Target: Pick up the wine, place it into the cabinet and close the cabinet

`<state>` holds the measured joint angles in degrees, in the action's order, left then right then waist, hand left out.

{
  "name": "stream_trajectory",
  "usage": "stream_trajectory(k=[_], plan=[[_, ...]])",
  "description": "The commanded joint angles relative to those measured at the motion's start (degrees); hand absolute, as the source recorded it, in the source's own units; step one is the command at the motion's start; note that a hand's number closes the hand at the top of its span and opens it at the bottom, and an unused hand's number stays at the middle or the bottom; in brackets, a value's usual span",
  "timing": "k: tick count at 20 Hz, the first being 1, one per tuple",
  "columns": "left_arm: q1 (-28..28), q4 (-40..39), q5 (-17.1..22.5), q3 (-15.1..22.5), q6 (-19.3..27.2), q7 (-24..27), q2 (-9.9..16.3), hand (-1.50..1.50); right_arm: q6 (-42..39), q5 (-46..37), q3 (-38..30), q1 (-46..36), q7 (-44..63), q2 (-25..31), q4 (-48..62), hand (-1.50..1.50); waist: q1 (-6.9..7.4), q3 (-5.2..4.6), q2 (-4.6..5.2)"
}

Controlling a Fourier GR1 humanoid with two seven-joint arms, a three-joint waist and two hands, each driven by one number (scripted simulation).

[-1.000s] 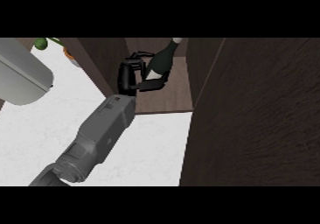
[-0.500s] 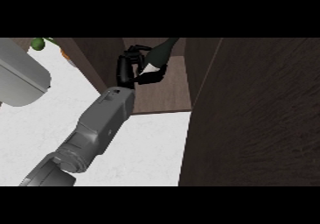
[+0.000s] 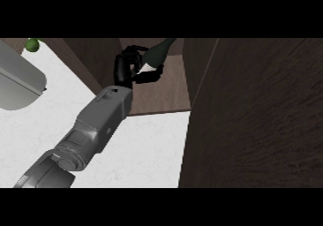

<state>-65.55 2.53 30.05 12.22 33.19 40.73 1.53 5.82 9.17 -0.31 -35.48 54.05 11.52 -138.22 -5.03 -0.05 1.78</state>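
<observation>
Left hand point(image 3: 128, 67) at upper middle of the frame, black fingers and thumb curled round the wine bottle point(image 3: 157, 52), clasping it about the lower body. Bottle dark green, tilted, neck pointing up and to the right toward the top edge of the frame, a pale patch near the base just beside the thumb. Held inside the open cabinet point(image 3: 167, 95), above its brown shelf floor, apparently not yet set down, though contact with the shelf hard to judge. Grey forearm point(image 3: 92, 126) running from lower left up to the hand, over the white speckled surface point(image 3: 148, 150). Dark wooden door point(image 3: 255, 119) filling the right side of the frame, standing open.

Likely handling: glass, so stiff, smooth and prone to slipping, fairly heavy for its width, breakable if knocked against the cabinet wall or tipped on release. Best held round the wide body rather than the thin neck, and stood upright before letting go.

No brand, label text or other writing readable. Right hand nowhere in the frame.

Pale grey rounded appliance point(image 3: 14, 81) at left edge; small green fruit point(image 3: 32, 44) at upper left.
</observation>
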Motion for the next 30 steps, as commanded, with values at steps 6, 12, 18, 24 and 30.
stream_trajectory(k=[6,12,18,24,30], plan=[[1.5,1.1,3.2,-3.9,-4.3,-0.2,-0.1,1.5,-0.2,1.1,0.6,1.0,-0.6,-1.0,-1.3,-1.5,-0.41,-0.09,0.5],[4.5,2.1,6.0,-6.7,-9.6,0.5,-1.5,1.5,0.4,0.4,1.9,-0.5,-0.7,-1.8,-0.7,-1.5,-1.21,-0.14,0.61],[9.0,2.3,8.2,-7.8,-14.4,0.9,-1.5,1.5,0.4,2.4,0.5,-0.7,1.3,-1.2,-2.6,-1.5,-2.8,-0.15,0.21],[12.1,2.9,9.3,-7.0,-17.4,2.5,-1.5,1.5,0.4,1.7,2.5,-0.5,0.6,-2.4,-2.1,-1.5,-3.54,-0.2,0.13],[13.8,3.0,10.8,-5.5,-16.8,2.1,-1.5,1.5,0.8,0.2,3.1,-2.5,-1.9,-3.7,1.6,-1.5,-4.75,-0.29,0.38]])
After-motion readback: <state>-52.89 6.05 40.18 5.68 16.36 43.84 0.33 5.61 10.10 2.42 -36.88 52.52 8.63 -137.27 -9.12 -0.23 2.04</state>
